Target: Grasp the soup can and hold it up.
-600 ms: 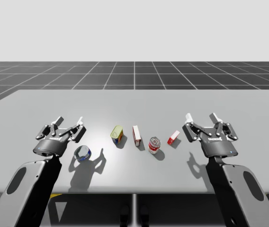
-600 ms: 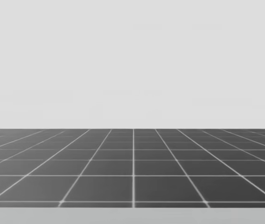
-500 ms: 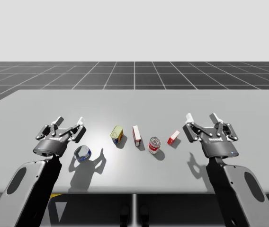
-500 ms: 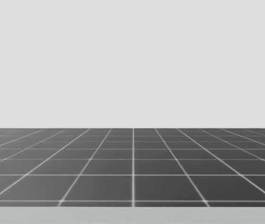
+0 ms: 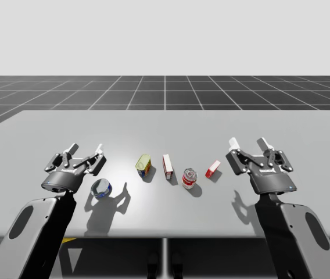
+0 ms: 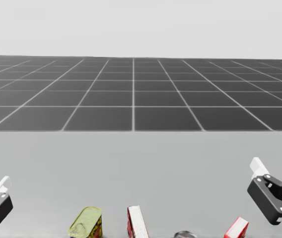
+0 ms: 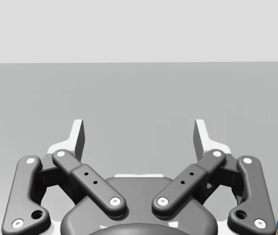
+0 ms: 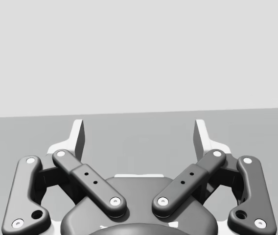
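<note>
The soup can (image 5: 189, 178) is seen upright on the table (image 5: 165, 125), between a red and white box (image 5: 167, 166) and a small red box (image 5: 212, 169). The left tool (image 5: 86, 149) and the right tool (image 5: 248, 144) are spread wide, grasping nothing. The can is judged rigid, smooth and fairly heavy, and is best taken across its round side at mid-height.

arms (image 5: 37, 229): dark grey | gripper (image 7: 139, 138) links: black, silver screws | fingertips (image 7: 79, 139): white

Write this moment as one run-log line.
left gripper open | right gripper open | red-and-white cylindrical soup can upright on grey table, ungrasped
</note>
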Controlling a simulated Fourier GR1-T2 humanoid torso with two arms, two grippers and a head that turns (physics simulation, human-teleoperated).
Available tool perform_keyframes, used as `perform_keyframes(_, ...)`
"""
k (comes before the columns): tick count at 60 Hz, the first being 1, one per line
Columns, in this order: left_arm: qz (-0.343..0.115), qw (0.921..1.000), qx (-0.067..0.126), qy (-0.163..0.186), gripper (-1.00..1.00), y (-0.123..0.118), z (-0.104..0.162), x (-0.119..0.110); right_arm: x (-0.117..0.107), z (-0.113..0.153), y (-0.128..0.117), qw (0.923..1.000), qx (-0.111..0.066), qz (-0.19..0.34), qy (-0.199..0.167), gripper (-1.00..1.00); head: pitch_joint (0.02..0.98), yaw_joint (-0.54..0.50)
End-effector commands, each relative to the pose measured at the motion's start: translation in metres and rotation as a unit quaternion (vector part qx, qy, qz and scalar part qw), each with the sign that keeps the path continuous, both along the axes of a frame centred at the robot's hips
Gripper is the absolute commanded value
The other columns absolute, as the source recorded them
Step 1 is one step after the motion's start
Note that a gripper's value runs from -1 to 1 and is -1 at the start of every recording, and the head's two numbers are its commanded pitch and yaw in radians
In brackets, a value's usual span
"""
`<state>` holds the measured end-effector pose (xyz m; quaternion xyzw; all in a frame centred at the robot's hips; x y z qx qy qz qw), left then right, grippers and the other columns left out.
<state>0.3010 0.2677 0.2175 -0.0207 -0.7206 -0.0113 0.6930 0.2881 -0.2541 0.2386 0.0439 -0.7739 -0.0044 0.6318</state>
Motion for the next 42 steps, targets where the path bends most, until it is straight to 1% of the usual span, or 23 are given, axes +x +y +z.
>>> perform_keyframes(1, -0.004, 1.0000, 0.002, 0.000, -1.00, 0.000, 0.000, 0.000, 0.000, 0.002, 0.001, 1.0000, 0.001, 0.004, -0.002, -1.00, 0.507, -0.05)
perform_keyframes(6, -0.006, 1.0000, 0.005, 0.001, -1.00, -0.001, 0.000, 0.000, -0.001, 0.002, 0.001, 1.0000, 0.000, 0.005, -0.002, -1.00, 0.575, -0.06)
perform_keyframes(9, -0.008, 0.9999, 0.008, 0.002, -1.00, -0.002, -0.001, 0.000, -0.001, 0.003, 0.002, 1.0000, 0.000, 0.005, -0.003, -1.00, 0.645, -0.07)
perform_keyframes(13, -0.009, 0.9999, 0.010, 0.003, -1.00, -0.003, -0.002, 0.000, -0.001, 0.003, 0.002, 1.0000, 0.000, 0.004, -0.003, -1.00, 0.686, -0.09)
perform_keyframes(14, -0.010, 0.9999, 0.011, 0.003, -1.00, -0.004, -0.002, 0.000, -0.001, 0.003, 0.002, 1.0000, 0.000, 0.003, -0.003, -1.00, 0.715, -0.10)
perform_keyframes(21, -0.013, 0.9998, 0.015, 0.006, -1.00, -0.006, -0.003, 0.001, -0.002, 0.003, 0.003, 1.0000, -0.003, 0.004, -0.003, -1.00, 0.803, -0.15)
perform_keyframes(26, -0.016, 0.9997, 0.016, 0.007, -1.00, -0.008, -0.004, 0.000, -0.002, 0.004, 0.003, 1.0000, -0.003, 0.004, -0.003, -1.00, 0.843, -0.18)
perform_keyframes(32, -0.017, 0.9997, 0.018, 0.007, -1.00, -0.010, -0.003, -0.001, -0.002, 0.004, 0.003, 1.0000, -0.007, 0.002, -0.005, -1.00, 0.857, -0.19)
perform_keyframes(35, -0.017, 0.9997, 0.019, 0.006, -1.00, -0.011, -0.004, -0.002, -0.003, 0.004, 0.005, 0.9999, -0.016, -0.002, -0.003, -1.00, 0.858, -0.19)
perform_keyframes(38, -0.016, 0.9997, 0.016, 0.005, -1.00, -0.011, -0.003, -0.003, -0.005, 0.005, 0.008, 0.9999, -0.011, 0.005, 0.006, -1.00, 0.855, -0.18)
perform_keyframes(39, -0.015, 0.9998, 0.015, 0.005, -1.00, -0.011, -0.002, -0.003, -0.005, 0.006, 0.009, 0.9998, -0.014, 0.008, 0.008, -1.00, 0.854, -0.18)
perform_keyframes(41, -0.015, 0.9998, 0.013, 0.004, -1.00, -0.012, -0.002, -0.004, -0.008, 0.008, 0.013, 0.9995, -0.026, 0.010, 0.013, -1.00, 0.850, -0.17)
perform_keyframes(42, -0.015, 0.9998, 0.012, 0.004, -1.00, -0.012, -0.001, -0.004, -0.009, 0.008, 0.014, 0.9995, -0.025, 0.013, 0.016, -1.00, 0.850, -0.17)
